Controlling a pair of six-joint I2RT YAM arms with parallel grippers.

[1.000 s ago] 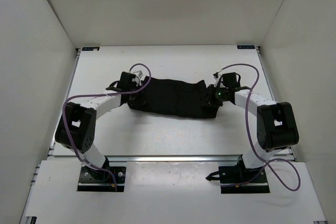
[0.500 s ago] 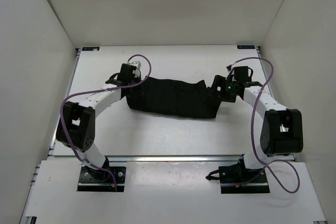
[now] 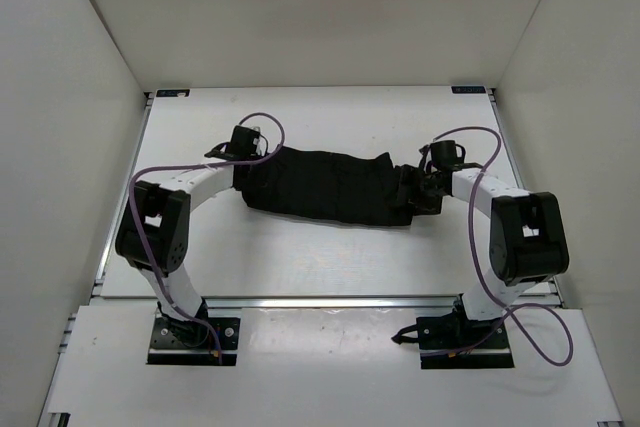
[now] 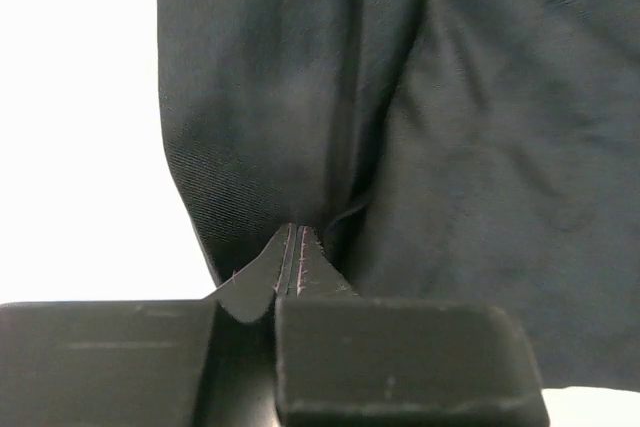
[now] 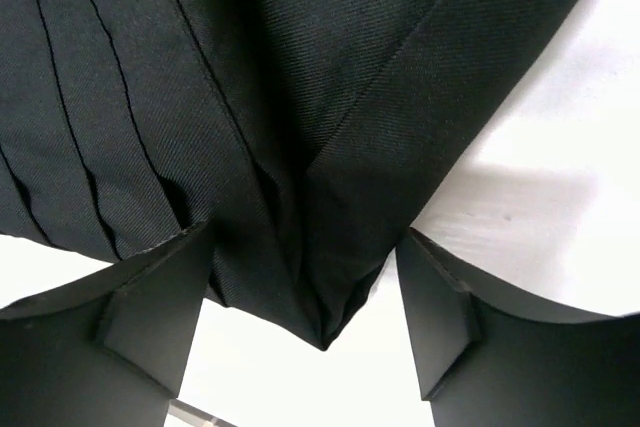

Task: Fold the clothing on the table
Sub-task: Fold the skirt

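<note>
Black pleated skirt (image 3: 325, 187) spread left to right across the middle of the white table (image 3: 300, 257) — left gripper (image 4: 295, 247) pinched together on its left edge; right gripper (image 5: 305, 237) jaws apart, straddling its right corner.

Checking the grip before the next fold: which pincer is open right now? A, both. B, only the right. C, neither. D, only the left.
B: the right pincer stands wide open with a corner of the skirt lying between its fingers, while the left pincer is pinched shut on the fabric.
</note>
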